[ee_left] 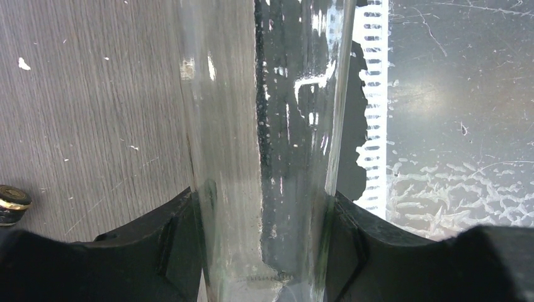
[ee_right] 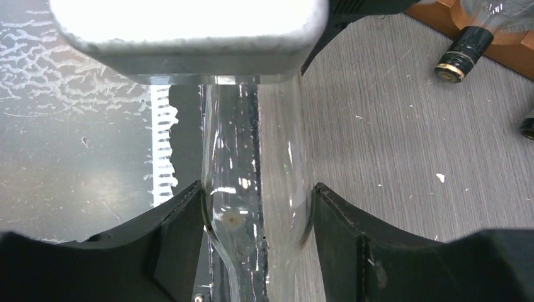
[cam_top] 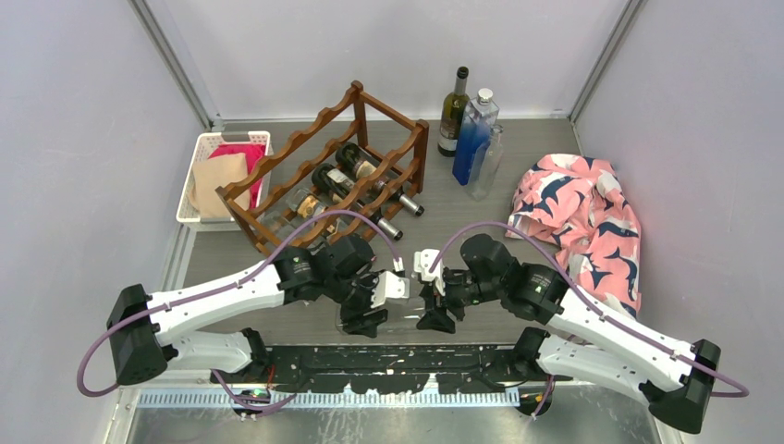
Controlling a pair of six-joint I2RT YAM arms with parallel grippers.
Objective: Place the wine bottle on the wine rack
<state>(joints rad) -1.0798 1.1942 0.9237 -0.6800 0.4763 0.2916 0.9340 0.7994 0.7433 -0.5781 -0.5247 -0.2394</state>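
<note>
Left gripper (ee_left: 263,196) is closed on the clear wine bottle (ee_left: 252,126). In its wrist view both black fingers (ee_left: 176,233) press the wide glass body, which lies over the line where the wooden table (ee_left: 94,94) meets the dark front plate.

From the right wrist, the right gripper (ee_right: 258,187) sits around the narrower part of the same bottle, and its pads seem to touch the glass on both sides. The neck of a dark bottle (ee_right: 463,53) shows at the upper right.

From above, the 2 arms meet at the near edge. The glass between them is hard to see there. The wine rack (cam_top: 357,109) stands well apart, further back, with dark bottles already lying in it.

I think the danger is in the double hold. If the 2 arms do not move together, the smooth glass may twist or slip out and fall at the table edge. Later, the bottle could also hit the racked bottles if it is aimed at a full place.
</note>
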